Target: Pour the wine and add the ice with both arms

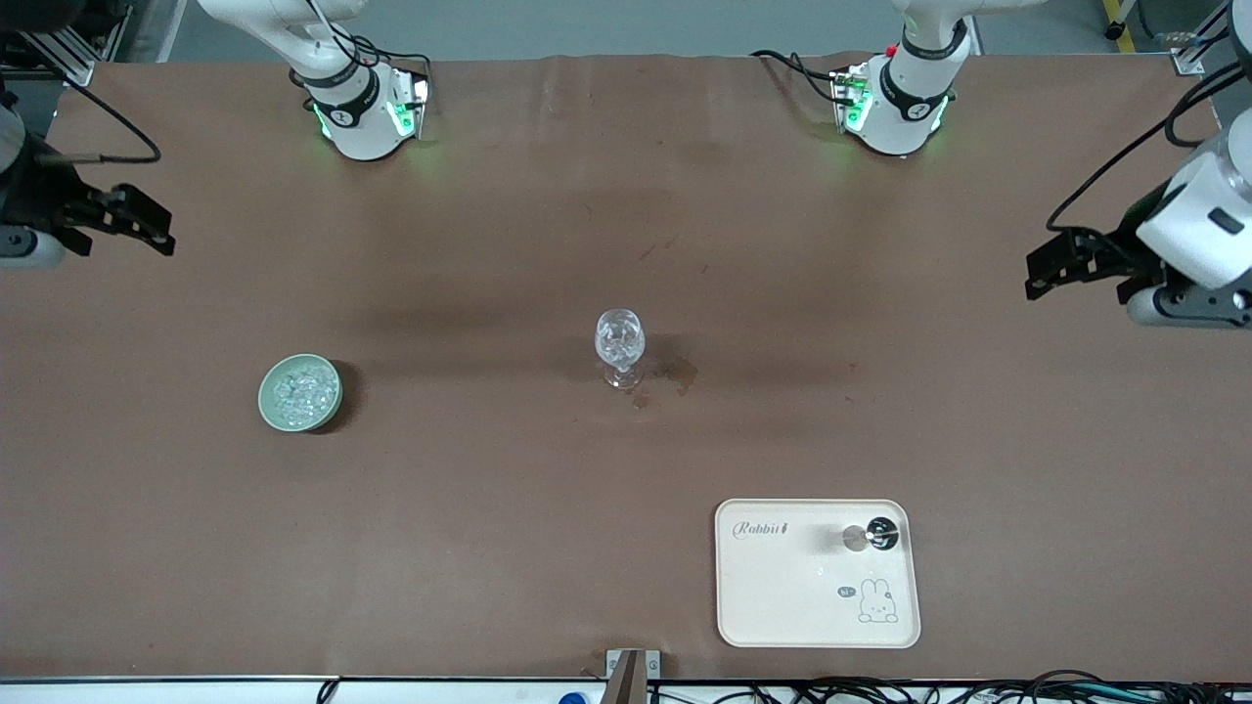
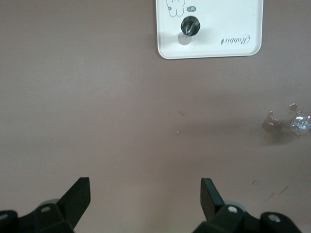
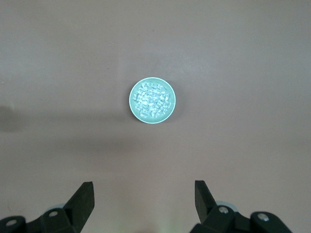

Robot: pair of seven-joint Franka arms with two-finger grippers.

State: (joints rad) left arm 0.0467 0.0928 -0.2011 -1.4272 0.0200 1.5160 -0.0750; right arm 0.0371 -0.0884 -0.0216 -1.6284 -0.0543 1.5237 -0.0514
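A clear stemmed glass (image 1: 619, 348) stands upright at the table's middle, with glittering clear bits inside; it also shows in the left wrist view (image 2: 300, 124). A pale green bowl (image 1: 269, 401) full of ice (image 1: 301, 389) sits toward the right arm's end. The right wrist view shows the bowl (image 3: 132, 101) and the ice (image 3: 153, 99) from above. My right gripper (image 1: 161, 231) is open and empty, up over the table's edge at the right arm's end. My left gripper (image 1: 1042, 270) is open and empty over the left arm's end. Both fingers' gaps are bare (image 2: 146, 187) (image 3: 143, 189).
A cream tray (image 1: 782, 587) with a rabbit print lies nearer the front camera than the glass, and shows in the left wrist view (image 2: 223, 46). A small black round object (image 1: 884, 533) beside a silver disc stands on it. Wet stains (image 1: 677, 372) mark the cloth beside the glass.
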